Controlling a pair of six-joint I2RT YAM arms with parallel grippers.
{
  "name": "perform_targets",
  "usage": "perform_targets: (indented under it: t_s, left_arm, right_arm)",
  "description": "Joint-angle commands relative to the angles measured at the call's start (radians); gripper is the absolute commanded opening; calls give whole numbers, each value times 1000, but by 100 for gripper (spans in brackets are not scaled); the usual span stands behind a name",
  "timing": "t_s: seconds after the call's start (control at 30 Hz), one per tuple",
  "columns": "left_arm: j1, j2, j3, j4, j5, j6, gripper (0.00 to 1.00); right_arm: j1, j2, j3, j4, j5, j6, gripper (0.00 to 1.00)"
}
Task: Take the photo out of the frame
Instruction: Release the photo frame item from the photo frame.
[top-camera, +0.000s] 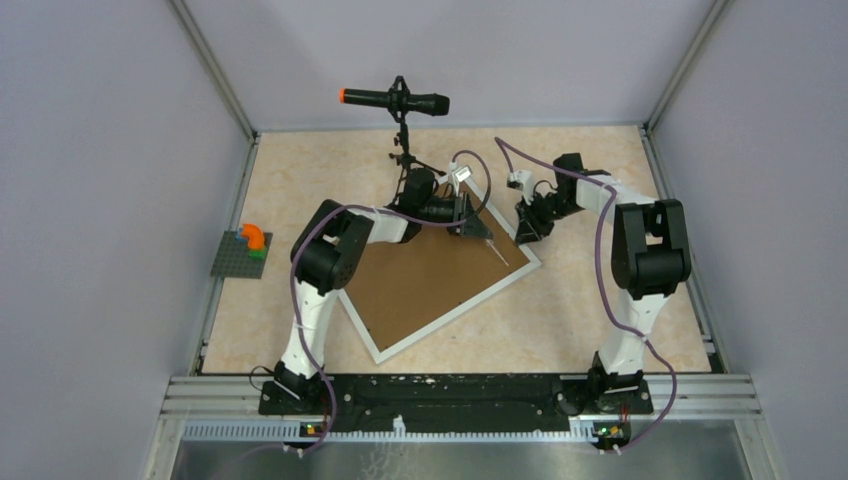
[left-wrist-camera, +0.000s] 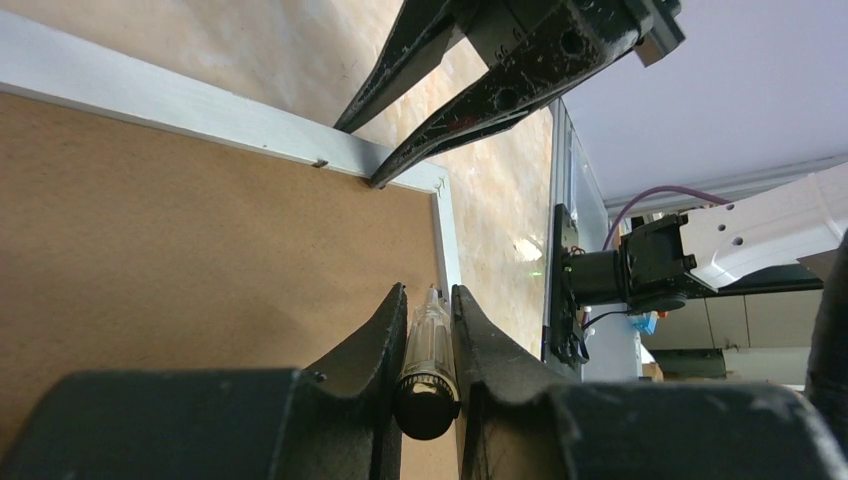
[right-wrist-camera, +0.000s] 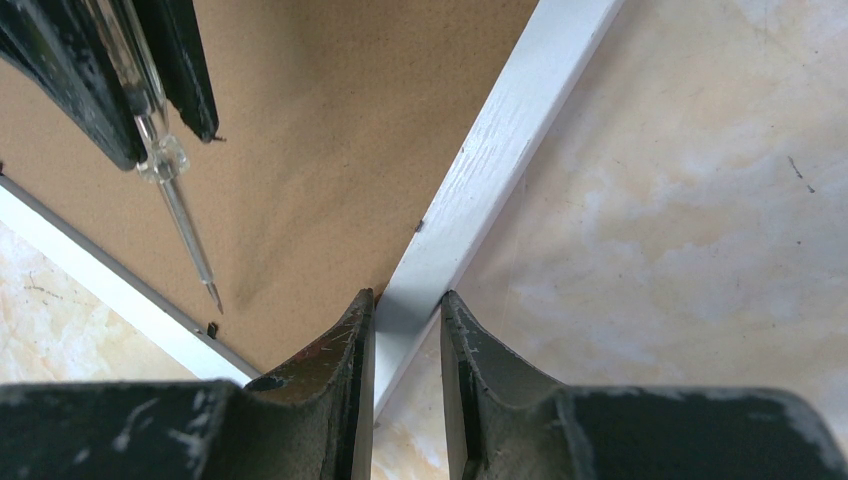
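Evidently stiff yet light, the large white rectangular picture frame (right-wrist-camera: 500, 150) lies face down on the beige table (top-camera: 600, 300), its brown fibreboard back (top-camera: 430, 275) hiding the photo, and seems best held by its thin rail, which the right gripper (right-wrist-camera: 406, 297) pinches while the left gripper (left-wrist-camera: 429, 292) clamps a clear-handled screwdriver (left-wrist-camera: 428, 345).

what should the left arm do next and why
Probably lower the screwdriver in the left tool onto the small tab by the frame border and lever it aside: the backing board still sits in, and the right tool pinches the border.
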Motion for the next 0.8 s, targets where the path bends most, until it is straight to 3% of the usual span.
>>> perform_targets:
  t_s: [0.0, 0.77]
  left_arm:
    - [7, -35, 31, 23, 14, -3, 0]
    - [-20, -4, -11, 10, 12, 33, 0]
  right_arm:
    - [2, 48, 4, 48, 76, -81, 0]
    - [3, 53, 9, 45, 76, -83, 0]
